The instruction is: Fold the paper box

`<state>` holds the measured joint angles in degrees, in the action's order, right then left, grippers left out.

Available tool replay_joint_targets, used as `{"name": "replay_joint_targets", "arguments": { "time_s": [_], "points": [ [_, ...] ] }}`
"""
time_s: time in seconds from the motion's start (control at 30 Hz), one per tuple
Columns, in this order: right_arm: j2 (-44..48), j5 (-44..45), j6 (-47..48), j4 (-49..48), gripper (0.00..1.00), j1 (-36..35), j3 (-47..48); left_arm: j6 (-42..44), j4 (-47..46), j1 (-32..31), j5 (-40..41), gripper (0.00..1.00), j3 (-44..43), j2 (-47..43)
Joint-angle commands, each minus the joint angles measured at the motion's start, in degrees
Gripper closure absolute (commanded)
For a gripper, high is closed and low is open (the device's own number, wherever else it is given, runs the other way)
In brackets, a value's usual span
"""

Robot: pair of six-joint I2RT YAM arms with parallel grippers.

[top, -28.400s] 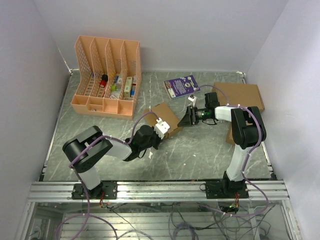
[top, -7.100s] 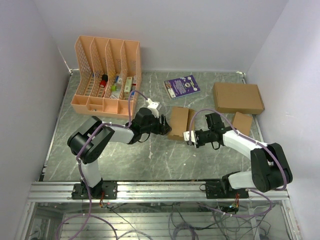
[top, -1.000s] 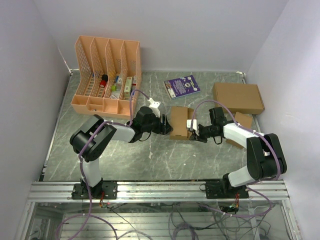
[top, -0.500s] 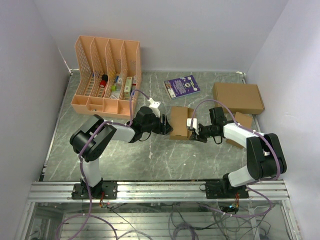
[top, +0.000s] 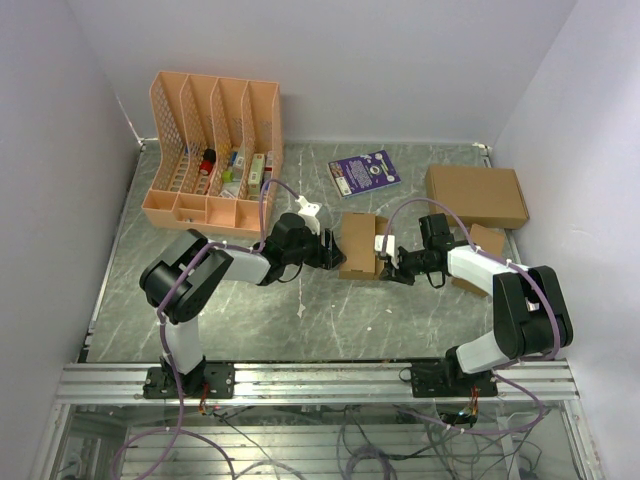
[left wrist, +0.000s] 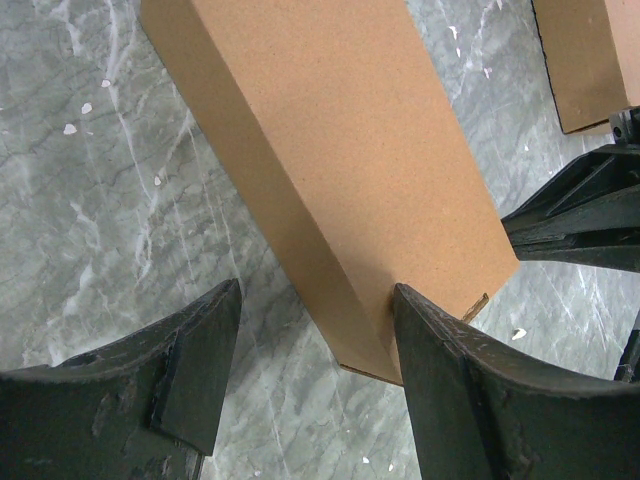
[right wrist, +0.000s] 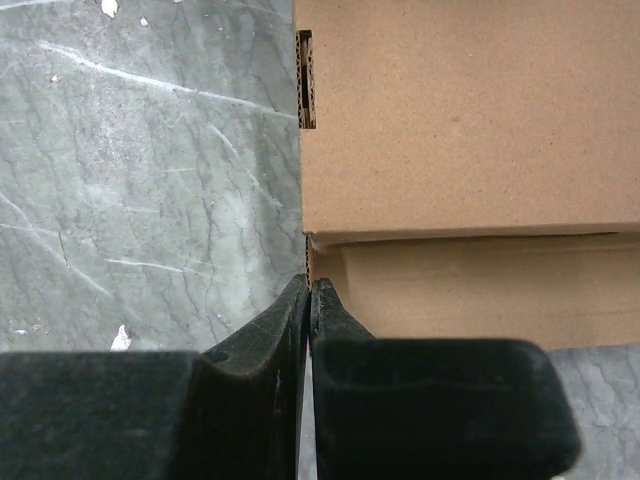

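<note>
Well, my left gripper (left wrist: pixel 315 305) has its jaws spread wide around the near end of the paper box (left wrist: pixel 340 150); one finger (left wrist: pixel 455 390) lies against the carton's end corner, while the other stands off from its side wall with a strip of the grey marbled table (left wrist: pixel 90 200) showing between, so I bracket the carton and do not clamp it; my right gripper (right wrist: pixel 308 290) has its jaws pressed tight together, and their joined tips touch the box's edge just where its top panel meets a second brown panel showing beneath; a short slot in that edge shows the corrugated core; seen from above, the box lies flat as a small slim oblong near the middle of the table, my left jaws at its left side and my right jaws at its right side; behind it rests a purple booklet (top: pixel 364 172); a peach file organizer (top: pixel 215 150) stands at the back left; a larger brown cardboard box (top: pixel 477 195) lies at the back right, and a second small carton (top: pixel 487 243) lies just beside my right forearm, partly hidden by it
</note>
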<state>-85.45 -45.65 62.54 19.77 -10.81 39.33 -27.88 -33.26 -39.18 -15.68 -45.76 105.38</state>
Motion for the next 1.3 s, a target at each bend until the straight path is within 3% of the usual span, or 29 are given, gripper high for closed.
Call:
{"name": "replay_joint_targets", "arguments": {
  "time_s": [0.0, 0.6, 1.27],
  "points": [
    [-0.7, 0.9, -0.6, 0.2, 0.98, 1.1, 1.1, 2.3, 5.8, 0.8, 1.7, 0.28, 0.7, 2.7],
    [-1.2, 0.1, -5.0, -1.9, 0.99, 0.5, 1.6, 2.4, 5.3, 0.8, 1.2, 0.28, 0.6, 3.1],
    [1.4, -2.0, -1.4, -0.4, 0.99, -1.5, 0.9, 2.4, 5.6, 0.8, 1.2, 0.28, 0.3, 3.1]
  ]
}}
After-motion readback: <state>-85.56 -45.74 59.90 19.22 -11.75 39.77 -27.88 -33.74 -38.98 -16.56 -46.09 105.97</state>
